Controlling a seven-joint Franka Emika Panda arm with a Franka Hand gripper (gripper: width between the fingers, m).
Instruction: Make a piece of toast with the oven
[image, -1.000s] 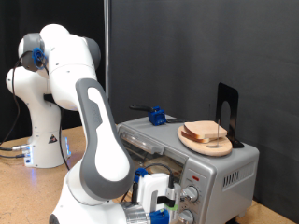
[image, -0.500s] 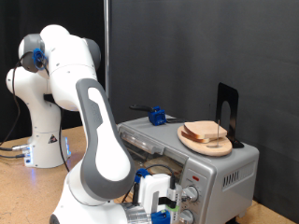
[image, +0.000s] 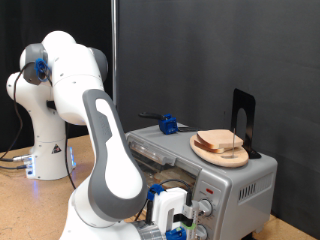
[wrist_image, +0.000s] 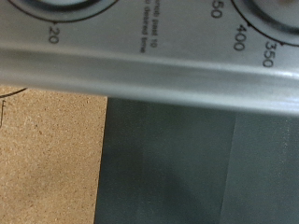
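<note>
While the white arm (image: 100, 150) bends down across the front of the oven (image: 215, 185), its gripper (image: 172, 215) sits low against the oven's control panel, just beside the round knobs (image: 205, 210). Whether the fingers are apart or together cannot be told from either view. On the oven's top, toward its back, lies a small blue object (image: 168, 125). Further along the top rests a round wooden plate (image: 222, 156) carrying stacked bread slices (image: 218, 142); I can pick out two separate slices. Behind the plate stands a black bracket (image: 243, 118). The wrist view is pressed close to the panel: dial numerals (wrist_image: 260, 35) and a metal edge (wrist_image: 149, 75), brown tabletop (wrist_image: 47, 159) below.
</note>
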